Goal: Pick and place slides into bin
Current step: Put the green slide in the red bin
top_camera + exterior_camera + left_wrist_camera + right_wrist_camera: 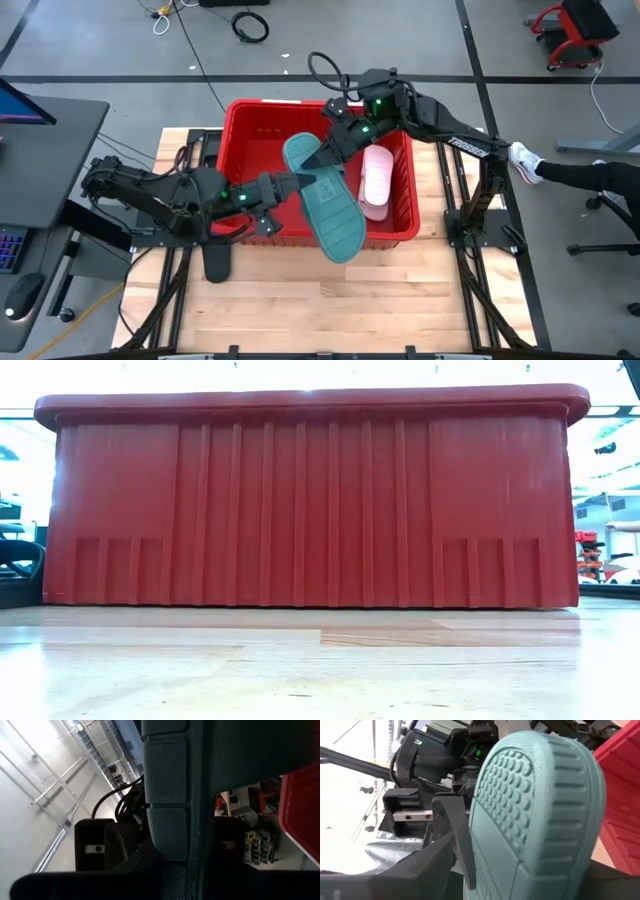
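Slides first, from the high view: I see a teal slide [325, 195] held sole-up over the front wall of the red bin [237, 125], running from the middle of the frame down toward the lower centre, its lower end hanging out past the bin's front rim above the bench [400, 300]. My left gripper [285, 185] comes in from the left and its fingers close on the slide's left edge. My right gripper [325, 152] reaches down from the upper right and its fingers grip the slide's upper end. A pale pink slide [376, 180] lies inside the bin, right of centre. A black slide [217, 258] lies on the bench at lower left, just outside the bin's front left corner.

In the low view the bin's ribbed front wall [310, 500] fills nearly the whole frame, standing on the bench [320, 670]. Neither gripper shows here.

In the left wrist view the teal slide's textured sole [190, 790] fills the centre, very close to the lens, with a piece of the red bin [302, 810] at the right edge.

In the right wrist view the teal slide's treaded sole [535, 810] fills the centre and right, one dark finger [457, 837] pressed against its edge, red bin wall [622, 795] at far right.
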